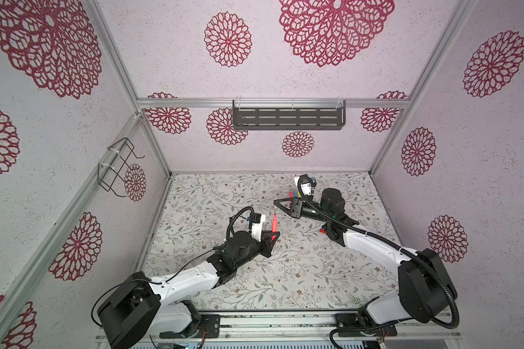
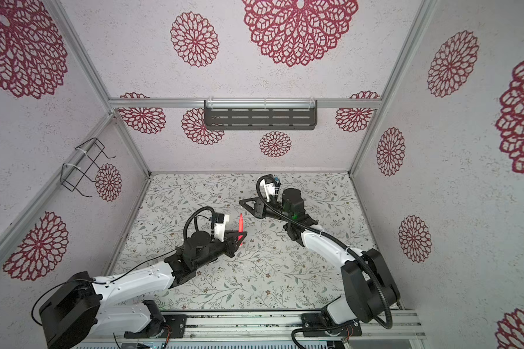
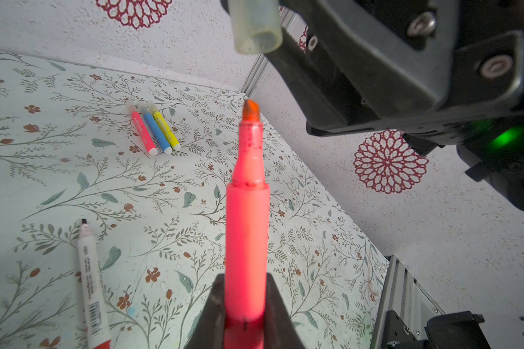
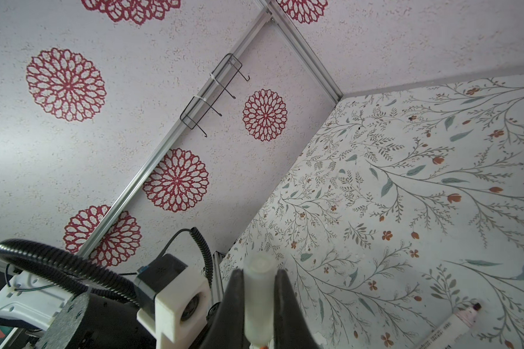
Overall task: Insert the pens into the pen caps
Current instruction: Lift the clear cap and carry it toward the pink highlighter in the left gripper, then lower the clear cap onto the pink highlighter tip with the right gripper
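Left gripper is clamping the orange pen, tip toward the right gripper. That one is pinching a pale cap, reaching leftward.

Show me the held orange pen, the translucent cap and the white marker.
orange pen [image 3: 247, 229], left wrist view, barrel middle.
translucent cap [image 3: 256, 27], left wrist view, side wall.
white marker [image 3: 90, 284], left wrist view, printed barrel.

Mat, 6 o'clock between the arms: bare, open to a gripper.
Mat, 10 to 11 o'clock: bare too.
Centre: left gripper with the upright orange pen blocks passage.
1 o'clock of that pen: right gripper with the pale cap, near, with a narrow air gap between.
By the right gripper: three capped pens lying together.
Also flat on the mat: white marker, clock place unclear.
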Controlling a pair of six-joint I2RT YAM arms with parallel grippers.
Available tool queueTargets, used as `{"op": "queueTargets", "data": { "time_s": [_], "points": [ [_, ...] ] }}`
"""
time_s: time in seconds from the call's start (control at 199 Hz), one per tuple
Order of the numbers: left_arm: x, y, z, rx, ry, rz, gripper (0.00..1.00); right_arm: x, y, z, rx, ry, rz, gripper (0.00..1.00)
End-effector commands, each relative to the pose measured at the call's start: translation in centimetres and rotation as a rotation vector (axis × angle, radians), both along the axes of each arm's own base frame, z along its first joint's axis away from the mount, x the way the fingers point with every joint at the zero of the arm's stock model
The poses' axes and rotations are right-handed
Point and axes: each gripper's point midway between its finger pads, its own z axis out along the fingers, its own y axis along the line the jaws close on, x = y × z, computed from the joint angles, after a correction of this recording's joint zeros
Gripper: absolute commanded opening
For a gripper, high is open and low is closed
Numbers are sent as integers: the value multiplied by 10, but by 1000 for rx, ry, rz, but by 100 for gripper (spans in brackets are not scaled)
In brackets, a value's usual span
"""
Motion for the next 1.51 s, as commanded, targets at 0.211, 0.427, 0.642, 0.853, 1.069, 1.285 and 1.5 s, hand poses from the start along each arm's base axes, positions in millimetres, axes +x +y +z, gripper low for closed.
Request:
{"op": "queueTargets", "data": {
  "time_s": [0.211,0.427,0.642,0.853,1.069,1.285,1.5],
  "points": [
    [-2,2,21,-24,-48,3,0,-12,9,16,31,-77,53,9],
    [-1,6,23,-10,-64,19,0,-19,12,17,35,-86,70,9],
    [-1,6,26,-13,-69,22,0,-24,11,12,31,-88,75,9],
    [-5,7,36,-45,-85,11,0,-31,10,11,44,-102,86,12],
    [-11,3,57,-129,-111,-27,0,-52,10,19,119,-164,157,23],
    [-14,5,64,-146,-130,-33,0,-66,-2,30,173,-202,168,54],
    [-16,7,61,-139,-126,-33,0,-63,-21,50,176,-234,126,56]
  ]
}}
